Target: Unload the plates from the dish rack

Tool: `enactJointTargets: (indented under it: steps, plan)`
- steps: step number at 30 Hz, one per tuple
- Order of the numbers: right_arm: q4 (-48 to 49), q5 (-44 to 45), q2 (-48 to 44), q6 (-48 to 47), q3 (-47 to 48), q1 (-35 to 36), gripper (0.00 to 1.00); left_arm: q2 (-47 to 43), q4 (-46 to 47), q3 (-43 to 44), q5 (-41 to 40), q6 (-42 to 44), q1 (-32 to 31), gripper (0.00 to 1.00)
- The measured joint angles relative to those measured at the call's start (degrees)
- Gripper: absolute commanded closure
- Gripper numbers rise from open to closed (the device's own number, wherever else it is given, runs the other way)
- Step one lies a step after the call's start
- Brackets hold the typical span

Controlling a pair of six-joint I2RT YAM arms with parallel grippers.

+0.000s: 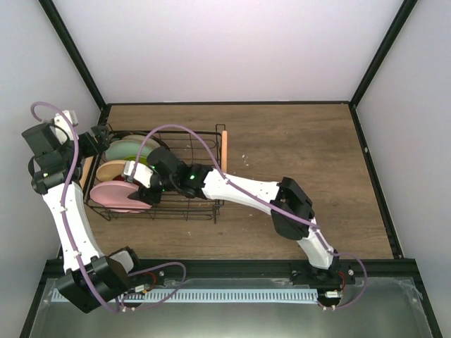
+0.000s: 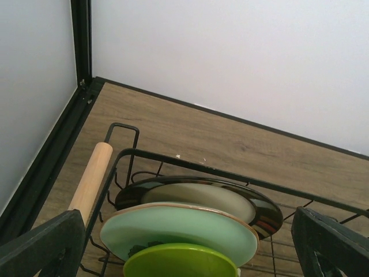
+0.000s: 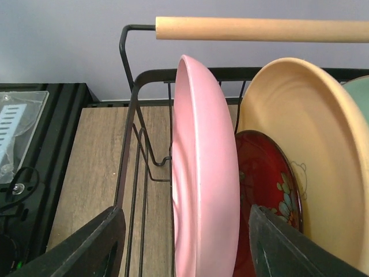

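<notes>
The black wire dish rack [image 1: 201, 205] stands at the table's left with several plates upright in it. In the right wrist view the pink plate [image 3: 204, 179] stands edge-on between my open right gripper's [image 3: 187, 248] fingers, which straddle its rim. Behind it are the dark red patterned plate [image 3: 266, 193] and the yellow-orange plate [image 3: 308, 144]. My left gripper [image 2: 184, 257] is open above the rack's far end, over the lime green plate [image 2: 181, 264], the pale mint plate [image 2: 179, 228] and the dark-rimmed beige-centred plate [image 2: 199, 195]. From above, the right gripper [image 1: 139, 185] is at the pink plate [image 1: 111, 196] and the left gripper [image 1: 102, 139] at the rack's back left corner.
Wooden rod handles sit on the rack's right side [image 1: 224, 146] and left side [image 2: 92, 179]. The black frame edge [image 1: 99, 127] and the white wall lie close to the rack's left. Bare wooden table [image 1: 303, 148] lies right of the rack.
</notes>
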Motion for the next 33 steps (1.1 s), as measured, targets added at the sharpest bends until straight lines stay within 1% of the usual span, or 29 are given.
enactJointTargets:
  steps: [12, 14, 19, 23, 25, 28, 33]
  plan:
    - [3.3, 5.9, 3.0, -2.7, 0.6, 1.1, 0.40, 0.2, -1.2, 0.0, 1.0, 1.6, 0.0, 0.00]
    - [3.7, 6.6, 3.5, -3.0, 0.6, 1.1, 0.45, 0.2, -1.3, 0.0, 1.0, 1.6, 0.0, 0.00]
    - [4.4, 7.7, 3.8, -3.6, 0.6, 1.1, 0.72, 0.2, -1.4, 0.0, 1.0, 1.7, 0.0, 0.00]
    - [4.9, 8.5, 3.8, -4.1, 0.6, 1.1, 0.89, 0.2, -1.3, -0.2, 1.1, 1.7, 0.0, 0.00]
    - [5.6, 10.9, 3.8, -4.4, 0.6, 1.1, 0.96, 0.2, -1.1, -0.5, 1.2, 1.7, 0.0, 0.00]
    - [6.3, 13.1, 3.8, -4.9, 0.6, 0.1, 0.99, 0.7, -0.9, -0.6, 1.3, 1.7, 0.0, 0.00]
    - [6.3, 13.7, 3.8, -5.5, 0.6, 0.1, 0.99, 1.3, -0.7, -0.9, 1.8, 1.6, 0.0, 0.00]
